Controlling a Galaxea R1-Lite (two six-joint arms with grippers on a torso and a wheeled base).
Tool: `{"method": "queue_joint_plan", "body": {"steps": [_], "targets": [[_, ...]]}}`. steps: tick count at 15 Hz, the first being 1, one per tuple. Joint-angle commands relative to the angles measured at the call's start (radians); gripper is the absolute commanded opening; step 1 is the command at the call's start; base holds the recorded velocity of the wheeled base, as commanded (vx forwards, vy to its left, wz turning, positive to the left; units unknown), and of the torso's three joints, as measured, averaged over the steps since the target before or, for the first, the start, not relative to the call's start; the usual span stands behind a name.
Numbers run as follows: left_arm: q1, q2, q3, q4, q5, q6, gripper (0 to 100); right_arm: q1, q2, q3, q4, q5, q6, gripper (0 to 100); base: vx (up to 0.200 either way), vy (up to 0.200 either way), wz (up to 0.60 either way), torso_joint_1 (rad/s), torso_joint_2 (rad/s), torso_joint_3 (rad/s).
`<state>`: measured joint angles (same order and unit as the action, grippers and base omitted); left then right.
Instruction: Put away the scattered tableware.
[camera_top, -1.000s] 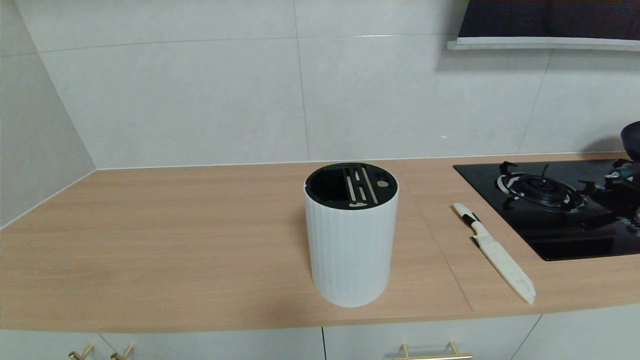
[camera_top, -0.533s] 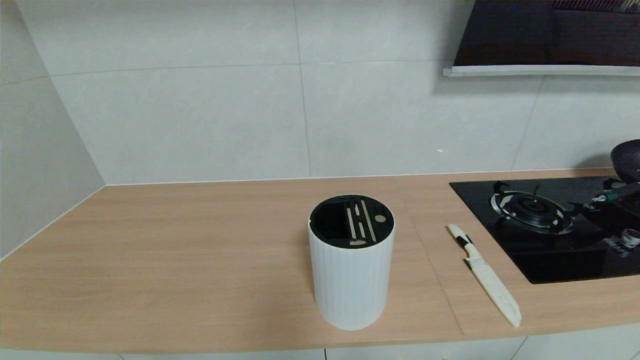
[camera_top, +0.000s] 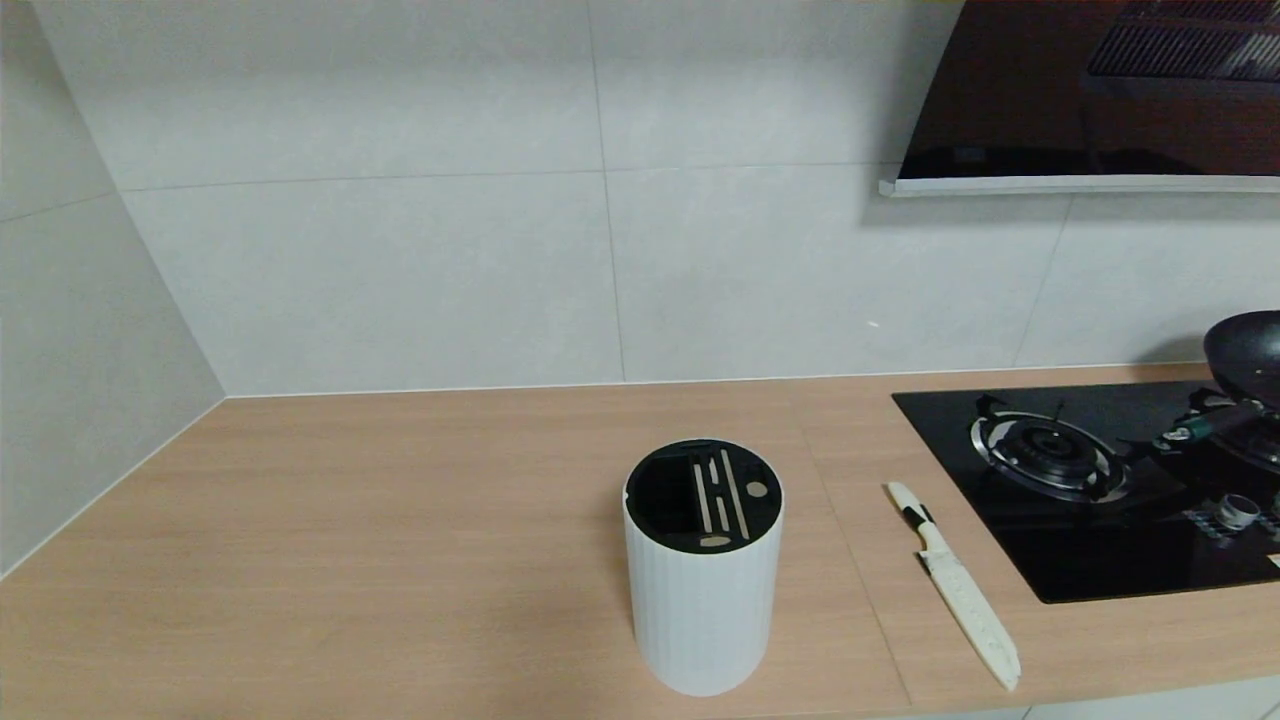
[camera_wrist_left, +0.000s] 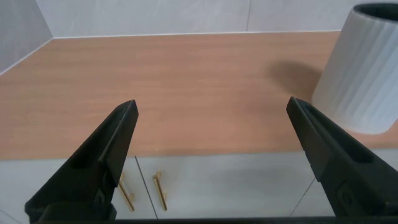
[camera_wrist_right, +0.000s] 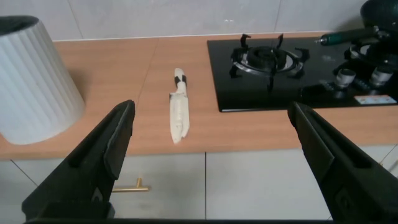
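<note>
A white ribbed cylindrical holder (camera_top: 703, 590) with a black slotted top stands upright on the pale wooden worktop (camera_top: 400, 520), near its front edge; the slots and the larger open compartment in the top hold nothing that can be seen. A cream-white kitchen knife (camera_top: 955, 590) with a black band on its handle lies flat on the worktop, apart from the holder and between it and the black glass gas hob (camera_top: 1100, 560); its handle points toward the tiled wall and its blade tip toward the front edge (just short of it). A dark round pan (camera_top: 1245, 350) sits at the far side of the hob, and a dark range hood (camera_top: 1090, 100) hangs on the wall above.

The left gripper (camera_wrist_left: 217, 162) hangs in front of the worktop's edge, over the cabinet fronts with their brass handles (camera_wrist_left: 158, 190); its jaws are spread wide and grasp nothing; the holder stands off to one side of it. The right gripper (camera_wrist_right: 214, 162) likewise sits before the front edge, jaws released and apart, nothing between them; the knife lies ahead of it on the worktop, with the holder on one side and the hob on the other.
</note>
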<state>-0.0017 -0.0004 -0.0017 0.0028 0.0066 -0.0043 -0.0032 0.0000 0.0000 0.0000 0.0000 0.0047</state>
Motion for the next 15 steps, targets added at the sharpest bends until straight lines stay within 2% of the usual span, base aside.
{"method": "queue_joint_plan", "body": {"steps": [1,14,15], "targets": [[0.000,0.000,0.000,-0.001,0.000,0.000,100,0.000,0.002,0.000,0.000,0.000,0.000,100,0.000,0.000,0.00,0.022,-0.06,-0.036],[0.000,0.000,0.000,-0.001,0.001,0.000,100,0.000,0.002,-0.008,-0.006,0.003,-0.026,100,0.000,0.000,0.00,0.000,0.00,0.000],[0.000,0.000,-0.001,0.000,0.001,0.000,100,0.009,0.037,-0.115,0.000,0.029,-0.020,100,0.000,0.000,0.00,0.000,0.00,0.000]]}}
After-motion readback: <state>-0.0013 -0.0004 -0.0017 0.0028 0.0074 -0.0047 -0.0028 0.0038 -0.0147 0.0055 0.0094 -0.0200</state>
